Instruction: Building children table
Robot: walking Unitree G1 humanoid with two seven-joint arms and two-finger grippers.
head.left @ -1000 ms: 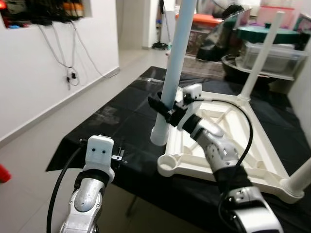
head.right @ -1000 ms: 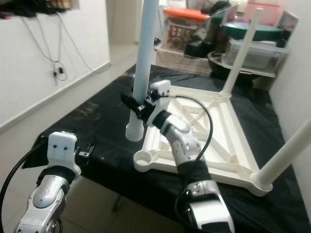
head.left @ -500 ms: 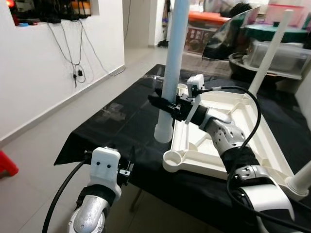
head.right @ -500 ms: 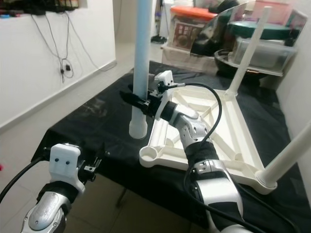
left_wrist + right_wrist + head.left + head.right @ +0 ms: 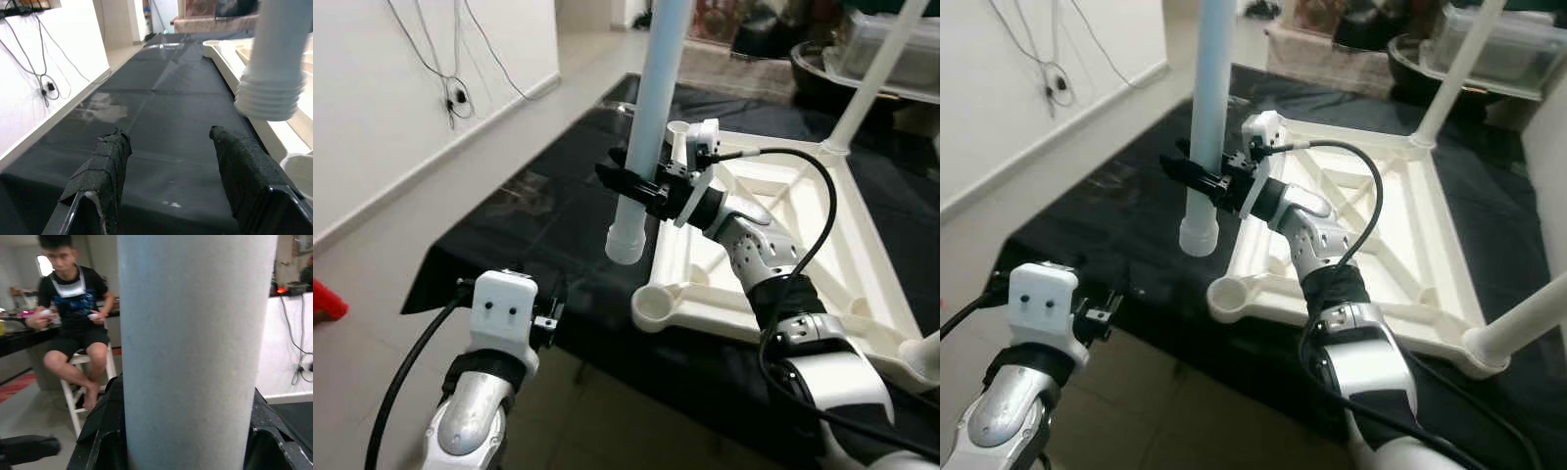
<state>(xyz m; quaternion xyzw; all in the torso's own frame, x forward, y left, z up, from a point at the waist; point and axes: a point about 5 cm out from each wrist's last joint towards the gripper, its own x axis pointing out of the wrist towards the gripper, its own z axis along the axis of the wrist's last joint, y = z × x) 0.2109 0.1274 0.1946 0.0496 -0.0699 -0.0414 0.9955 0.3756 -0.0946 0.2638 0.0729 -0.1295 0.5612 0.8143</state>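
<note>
Gripping the pale blue leg (image 5: 651, 127) above the upturned tabletop (image 5: 822, 255), the right gripper (image 5: 631, 186) faces an unfilled near corner socket (image 5: 651, 306) (two legs already stand).

Smooth pale-blue plastic leg (image 5: 651, 117), glossy white plastic tabletop (image 5: 783, 245) (upturned), shiny black sheet (image 5: 548, 215)

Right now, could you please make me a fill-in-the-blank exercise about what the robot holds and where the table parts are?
1. The right claw is shut on the pale blue ____, held upright.
2. The leg's threaded lower end hangs above the ____ cloth, beside the tabletop.
3. The white tabletop lies ____ down, with a white leg already standing at its far corner.
4. The left claw is ____ and holds nothing.

Missing words: leg; black; upside; open
</note>
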